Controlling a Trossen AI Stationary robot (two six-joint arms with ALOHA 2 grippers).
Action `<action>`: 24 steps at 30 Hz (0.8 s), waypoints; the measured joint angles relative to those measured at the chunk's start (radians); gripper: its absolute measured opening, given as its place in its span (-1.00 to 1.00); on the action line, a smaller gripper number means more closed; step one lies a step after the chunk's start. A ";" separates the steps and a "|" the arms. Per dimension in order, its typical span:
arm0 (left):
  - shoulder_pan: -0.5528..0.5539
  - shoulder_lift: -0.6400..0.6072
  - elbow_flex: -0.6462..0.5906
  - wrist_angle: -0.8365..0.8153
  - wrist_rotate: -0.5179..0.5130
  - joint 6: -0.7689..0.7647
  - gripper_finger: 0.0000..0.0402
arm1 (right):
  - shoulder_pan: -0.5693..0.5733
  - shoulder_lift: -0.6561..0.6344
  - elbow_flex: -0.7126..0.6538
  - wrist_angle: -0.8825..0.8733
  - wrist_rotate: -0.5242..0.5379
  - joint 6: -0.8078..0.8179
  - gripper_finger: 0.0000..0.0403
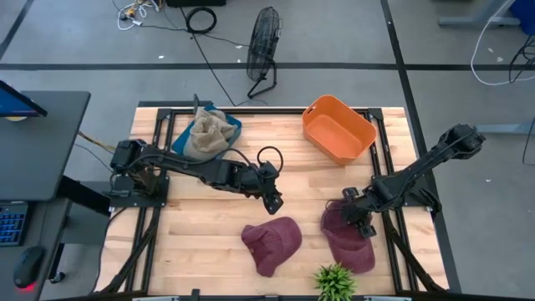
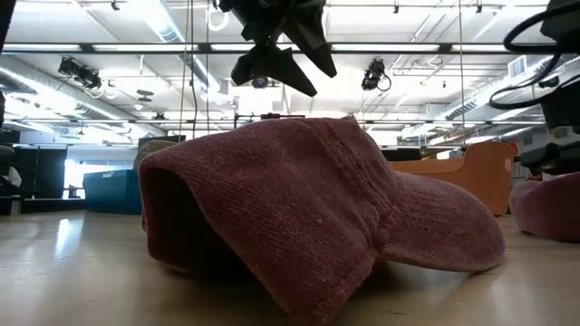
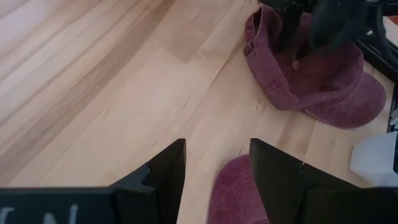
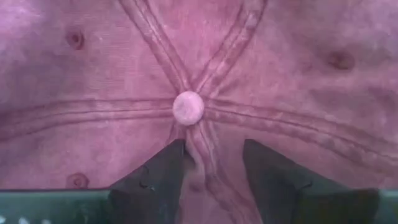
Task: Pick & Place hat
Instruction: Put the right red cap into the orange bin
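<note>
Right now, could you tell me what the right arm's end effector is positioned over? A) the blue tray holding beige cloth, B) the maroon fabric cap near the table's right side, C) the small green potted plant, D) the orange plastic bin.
B: the right end effector sits on the maroon fabric cap on the right, and the right wrist view shows its open fingers straddling the crown seam just below the cap's top button.
</note>
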 joint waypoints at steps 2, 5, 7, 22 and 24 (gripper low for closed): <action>0.000 0.000 0.000 0.000 0.000 0.000 -0.10 | 0.000 0.001 -0.012 0.017 0.001 0.007 -0.19; 0.000 0.000 0.000 0.000 0.000 0.000 -0.10 | -0.002 0.002 -0.014 0.025 0.004 0.033 -0.37; 0.000 0.000 0.000 0.000 0.000 0.000 -0.10 | -0.002 0.004 -0.016 0.040 0.002 0.076 -0.56; 0.000 0.000 0.000 0.005 0.000 0.000 -0.10 | -0.004 -0.008 0.223 -0.076 0.015 0.393 -0.97; -0.001 -0.001 0.000 0.008 0.000 0.000 -0.10 | -0.012 -0.010 0.298 -0.163 0.077 0.390 -0.97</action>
